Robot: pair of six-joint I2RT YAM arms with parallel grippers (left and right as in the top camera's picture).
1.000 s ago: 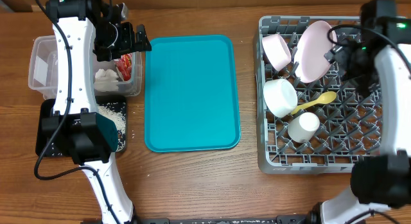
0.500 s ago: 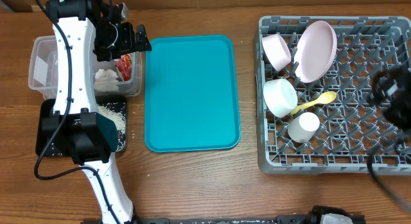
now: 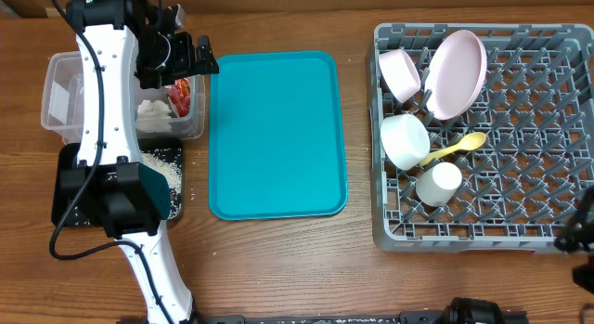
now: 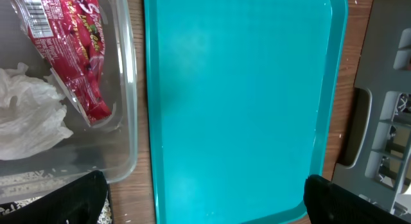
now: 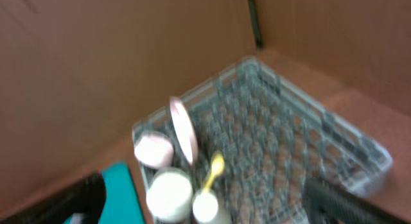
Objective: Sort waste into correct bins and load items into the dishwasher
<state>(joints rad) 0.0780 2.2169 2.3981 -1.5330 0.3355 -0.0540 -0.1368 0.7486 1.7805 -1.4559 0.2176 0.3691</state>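
My left gripper (image 3: 192,60) is open and empty, held above the gap between the clear tub (image 3: 56,97) and the teal tray; its fingers frame the left wrist view (image 4: 205,205). The tub holds the red wrapper (image 3: 181,97) (image 4: 77,51) and white napkin (image 3: 153,109) (image 4: 29,115). The black tray (image 3: 65,189) holds rice grains (image 3: 165,161). The grey rack (image 3: 520,175) (image 5: 289,140) holds the plate (image 3: 457,73), two bowls (image 3: 401,73) (image 3: 406,140), the cup (image 3: 438,183) and the yellow spoon (image 3: 455,149). My right gripper (image 5: 209,208) is open and empty, high off the rack. No sausage piece shows.
The teal serving tray (image 3: 277,134) (image 4: 237,102) lies bare between the tub and the rack. The right arm (image 3: 580,236) shows only at the bottom right edge of the overhead view. Brown cardboard walls stand behind the rack in the blurred right wrist view.
The right arm has pulled away from the plate at the rack's top right and swung down to the bottom right edge. The left arm has not moved.
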